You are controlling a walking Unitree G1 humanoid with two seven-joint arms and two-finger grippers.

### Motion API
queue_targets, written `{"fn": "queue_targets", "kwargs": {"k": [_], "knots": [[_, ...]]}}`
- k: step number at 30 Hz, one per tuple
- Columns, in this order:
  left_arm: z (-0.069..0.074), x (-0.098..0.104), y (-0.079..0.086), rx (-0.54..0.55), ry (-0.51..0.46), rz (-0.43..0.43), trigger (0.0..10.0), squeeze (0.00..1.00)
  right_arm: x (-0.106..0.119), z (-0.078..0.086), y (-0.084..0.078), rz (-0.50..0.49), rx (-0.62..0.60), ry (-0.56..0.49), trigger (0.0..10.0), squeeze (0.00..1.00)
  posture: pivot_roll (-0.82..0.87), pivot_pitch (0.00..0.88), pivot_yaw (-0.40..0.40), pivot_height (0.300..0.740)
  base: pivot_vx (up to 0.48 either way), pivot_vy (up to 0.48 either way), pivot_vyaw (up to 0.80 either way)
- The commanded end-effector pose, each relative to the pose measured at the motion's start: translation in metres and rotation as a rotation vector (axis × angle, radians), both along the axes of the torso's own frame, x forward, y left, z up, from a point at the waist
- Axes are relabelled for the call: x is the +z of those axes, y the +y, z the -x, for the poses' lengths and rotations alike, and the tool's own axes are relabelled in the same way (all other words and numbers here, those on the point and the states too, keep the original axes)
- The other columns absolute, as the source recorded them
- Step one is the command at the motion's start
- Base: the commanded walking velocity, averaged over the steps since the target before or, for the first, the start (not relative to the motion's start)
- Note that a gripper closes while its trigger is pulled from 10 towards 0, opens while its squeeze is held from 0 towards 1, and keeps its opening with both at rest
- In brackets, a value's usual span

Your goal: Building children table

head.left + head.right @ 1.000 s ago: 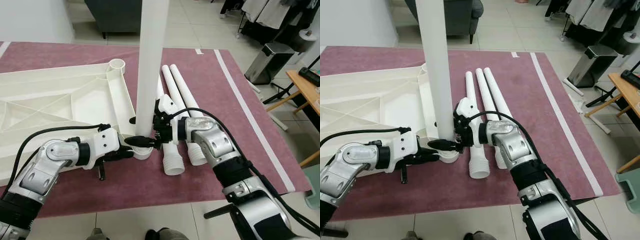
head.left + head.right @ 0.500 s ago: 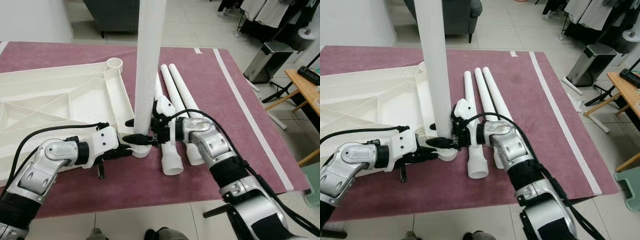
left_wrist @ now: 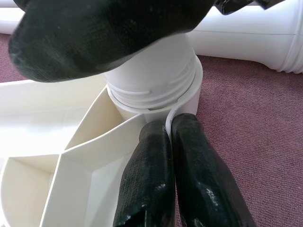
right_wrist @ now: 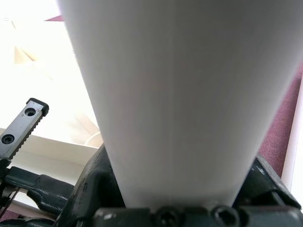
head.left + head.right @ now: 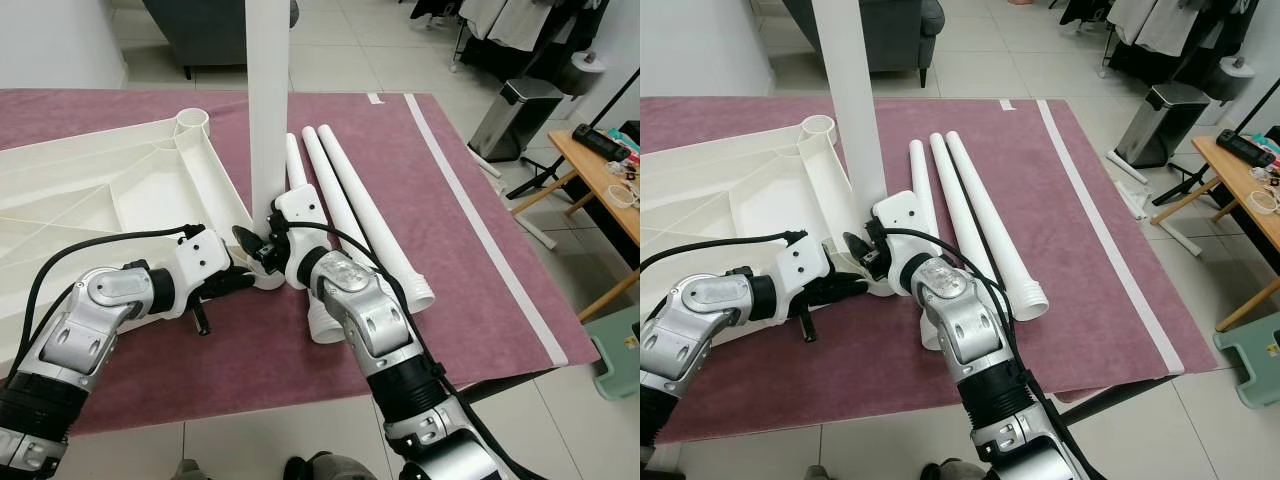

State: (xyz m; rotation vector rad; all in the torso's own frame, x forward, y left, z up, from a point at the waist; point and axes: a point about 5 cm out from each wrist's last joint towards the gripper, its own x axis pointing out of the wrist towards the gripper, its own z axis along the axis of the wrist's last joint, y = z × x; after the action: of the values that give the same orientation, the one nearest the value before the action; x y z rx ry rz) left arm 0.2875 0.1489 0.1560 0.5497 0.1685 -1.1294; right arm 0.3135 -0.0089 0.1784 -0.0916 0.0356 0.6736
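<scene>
On the purple rug [image 5: 480, 270], the white tabletop [image 5: 90, 190] lies upside down with one leg [image 5: 268, 100] standing upright in its near corner socket [image 3: 187, 97]. Three spare legs [image 5: 350, 215] lie side by side on the rug just beside it.

Right gripper [image 5: 250, 243]: fingers closed around the foot of the upright leg, just above the socket; the right wrist view confirms the leg held between them. Left gripper [image 5: 243, 283]: fingers closed on the tabletop's thin edge wall, tips touching the socket rim, apparently bracing the corner.

Thread rings remain visible above the rim in the left wrist view, so the leg is judged not fully seated. To finish the step well, keep the leg plumb while turning it, hold the corner steady, and stop when the rings disappear. Tilting risks cross-threading.
</scene>
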Motion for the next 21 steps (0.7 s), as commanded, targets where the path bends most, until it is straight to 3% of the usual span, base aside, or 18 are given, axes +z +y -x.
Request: {"fn": "queue_targets", "kwargs": {"k": [1, 2, 3, 7, 8, 9, 10, 13, 14, 15, 16, 17, 18, 19, 21], "knots": [[0.015, 0.020, -0.033, -0.222, -0.068, 0.102, 0.0, 0.00, -0.048, 0.001, -0.006, 0.083, -0.131, 0.240, 0.0, 0.00, 0.13, 0.133, -0.065, 0.740, 0.000, 0.000, 0.00], [0.015, 0.020, -0.032, -0.222, -0.065, 0.099, 0.0, 0.00, -0.043, 0.000, -0.004, 0.050, -0.099, 0.220, 5.8, 0.00, 0.13, 0.133, -0.065, 0.740, 0.000, 0.000, 0.00], [0.016, 0.020, -0.031, -0.221, -0.063, 0.097, 0.0, 0.00, -0.036, -0.002, -0.004, 0.012, -0.078, 0.196, 10.0, 0.00, 0.13, 0.131, -0.068, 0.740, 0.000, 0.000, 0.00], [0.016, 0.019, -0.030, -0.219, -0.060, 0.094, 0.0, 0.00, -0.027, -0.004, -0.005, -0.020, -0.056, 0.172, 10.0, 0.00, 0.13, 0.129, -0.069, 0.740, 0.000, 0.000, 0.00], [0.017, 0.018, -0.029, -0.217, -0.058, 0.091, 0.0, 0.00, -0.018, -0.005, -0.007, -0.036, -0.015, 0.135, 10.0, 0.11, 0.13, 0.128, -0.070, 0.740, 0.000, 0.000, 0.00], [0.017, 0.018, -0.029, -0.217, -0.058, 0.091, 0.0, 0.00, -0.018, -0.005, -0.007, -0.036, -0.015, 0.135, 10.0, 0.11, 0.13, 0.128, -0.070, 0.740, 0.000, 0.000, 0.00], [0.018, 0.017, -0.028, -0.216, -0.055, 0.088, 0.0, 0.00, -0.011, -0.006, -0.009, -0.051, 0.048, 0.107, 10.0, 1.00, 0.13, 0.126, -0.073, 0.740, 0.000, 0.000, 0.00], [0.018, 0.017, -0.028, -0.216, -0.055, 0.088, 0.0, 0.00, -0.011, -0.006, -0.009, -0.051, 0.048, 0.107, 10.0, 1.00, 0.13, 0.126, -0.073, 0.740, 0.000, 0.000, 0.00], [0.020, 0.016, -0.027, -0.218, -0.051, 0.083, 0.0, 0.00, -0.002, 0.000, -0.009, -0.038, 0.193, 0.071, 10.0, 1.00, 0.13, 0.125, -0.076, 0.740, 0.000, 0.000, 0.00], [0.020, 0.016, -0.027, -0.218, -0.051, 0.083, 0.0, 0.00, -0.002, 0.000, -0.009, -0.038, 0.193, 0.071, 10.0, 1.00, 0.13, 0.125, -0.076, 0.740, 0.000, 0.000, 0.00], [0.023, 0.015, -0.025, -0.228, -0.045, 0.070, 0.0, 0.00, 0.005, 0.005, -0.012, -0.011, 0.349, 0.036, 10.0, 0.00, 0.13, 0.122, -0.078, 0.740, 0.000, 0.000, 0.00], [0.029, 0.013, -0.023, -0.252, -0.037, 0.044, 0.0, 0.00, 0.010, 0.007, -0.018, 0.037, 0.492, 0.007, 10.0, 0.00, 0.13, 0.120, -0.081, 0.740, 0.000, 0.000, 0.00], [0.029, 0.013, -0.023, -0.252, -0.037, 0.044, 0.0, 0.00, 0.010, 0.007, -0.018, 0.037, 0.492, 0.007, 10.0, 0.00, 0.13, 0.120, -0.081, 0.740, 0.000, 0.000, 0.00], [0.035, 0.011, -0.021, -0.275, -0.029, 0.024, 0.0, 0.00, 0.013, 0.007, -0.023, 0.077, 0.580, -0.011, 10.0, 0.00, 0.14, 0.119, -0.082, 0.740, 0.000, 0.000, 0.00], [0.035, 0.011, -0.021, -0.275, -0.029, 0.024, 0.0, 0.00, 0.013, 0.007, -0.023, 0.077, 0.580, -0.011, 10.0, 0.00, 0.14, 0.119, -0.082, 0.740, 0.000, 0.000, 0.00]]}}
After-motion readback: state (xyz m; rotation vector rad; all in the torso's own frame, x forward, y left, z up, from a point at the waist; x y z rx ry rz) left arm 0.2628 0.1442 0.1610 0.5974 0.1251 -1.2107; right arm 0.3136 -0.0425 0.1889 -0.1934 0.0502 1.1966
